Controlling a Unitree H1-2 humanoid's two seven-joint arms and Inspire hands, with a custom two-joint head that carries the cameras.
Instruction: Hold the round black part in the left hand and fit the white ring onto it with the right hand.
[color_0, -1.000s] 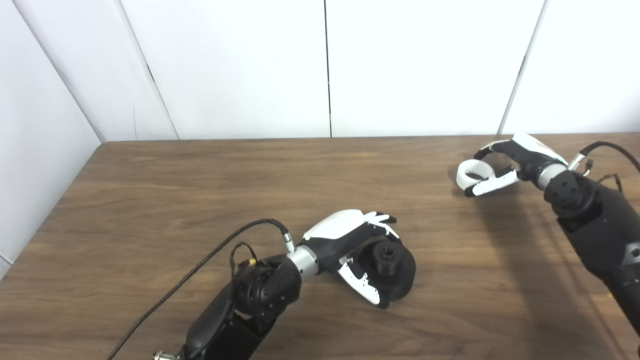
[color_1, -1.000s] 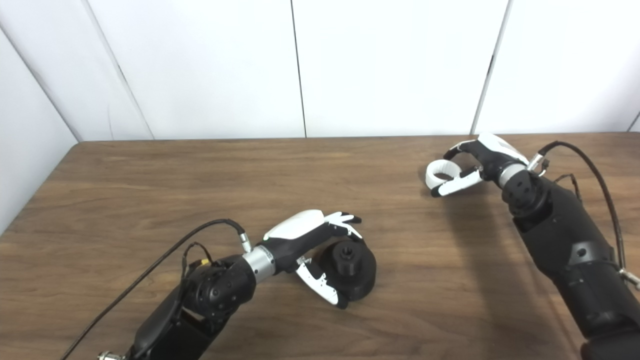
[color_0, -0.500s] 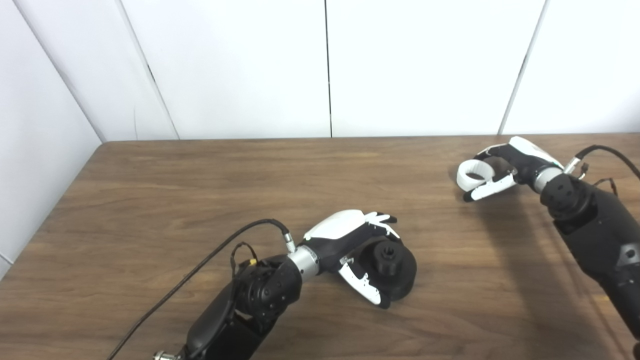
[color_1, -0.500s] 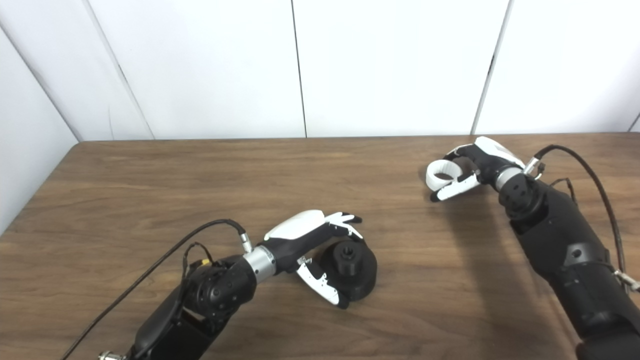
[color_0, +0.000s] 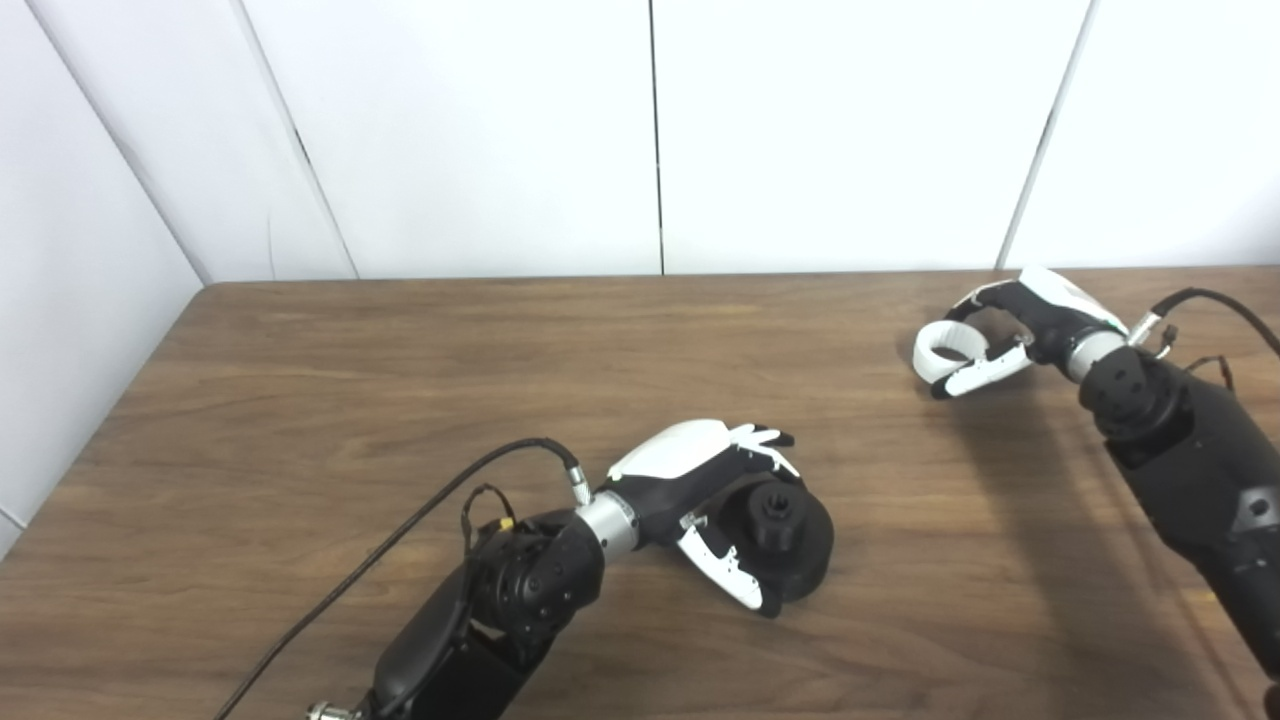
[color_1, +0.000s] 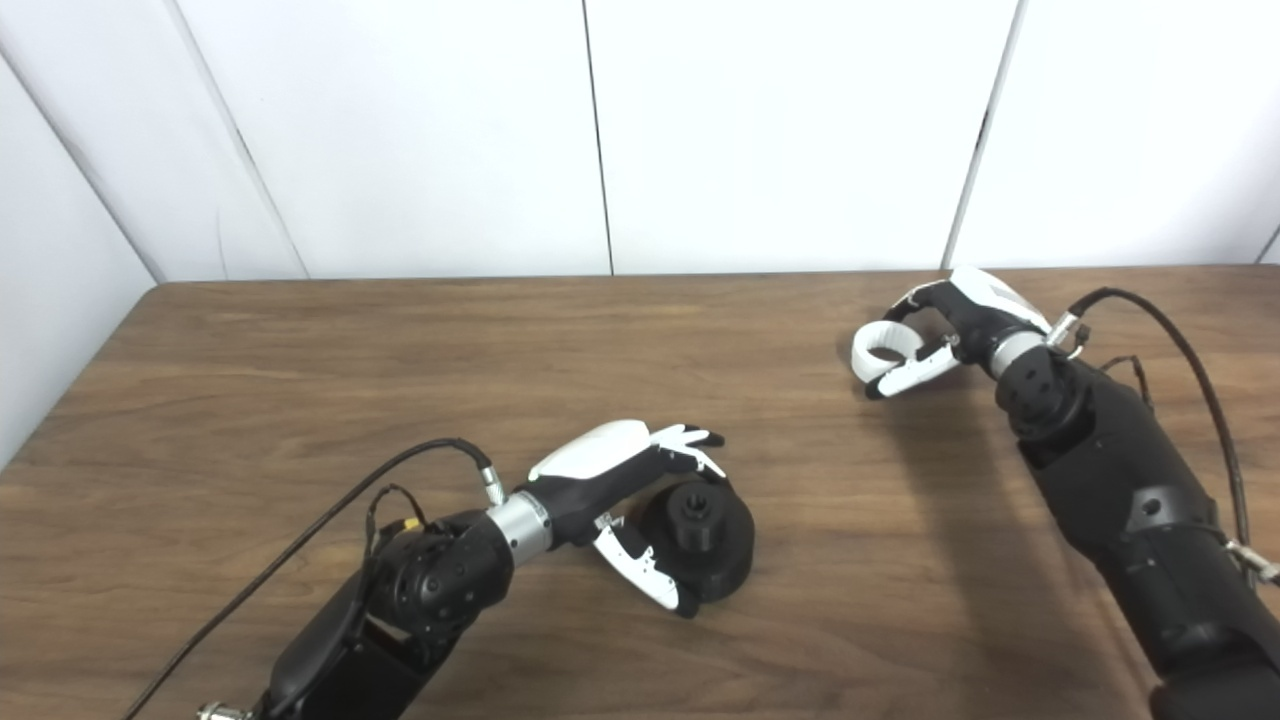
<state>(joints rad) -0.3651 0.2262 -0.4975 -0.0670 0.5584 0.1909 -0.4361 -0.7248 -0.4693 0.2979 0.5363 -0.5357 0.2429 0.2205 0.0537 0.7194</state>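
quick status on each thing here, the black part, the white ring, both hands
round black part: on the table, hub up, no ring on it
white ring: apart from the black part, within the right hand's grasp
left hand: curled around the black part
right hand: closing on the ring

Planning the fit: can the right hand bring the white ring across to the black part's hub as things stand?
Not yet, it has to grip the ring first. The right hand is still closing on the white ring, bare table lies between, and the black part in the left hand shows its hub uncovered.
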